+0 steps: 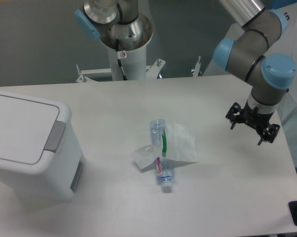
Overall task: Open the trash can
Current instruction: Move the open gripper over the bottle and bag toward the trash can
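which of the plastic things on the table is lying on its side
The clear plastic bottle with the green-and-red label, lying flat at mid-table under a crumpled clear bag. The large white boxy trash can at left stands upright, lid closed.

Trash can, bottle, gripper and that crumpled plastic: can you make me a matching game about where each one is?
Things:
1. trash can
2. bottle
3. gripper
4. crumpled plastic wrap

Places or states:
A. hanging over the table's right side, holding nothing
B. lying on its side in the middle of the table
C. standing at the left edge, lid closed
D. draped over and beside the bottle

Right pairs: 1-C, 2-B, 3-A, 4-D
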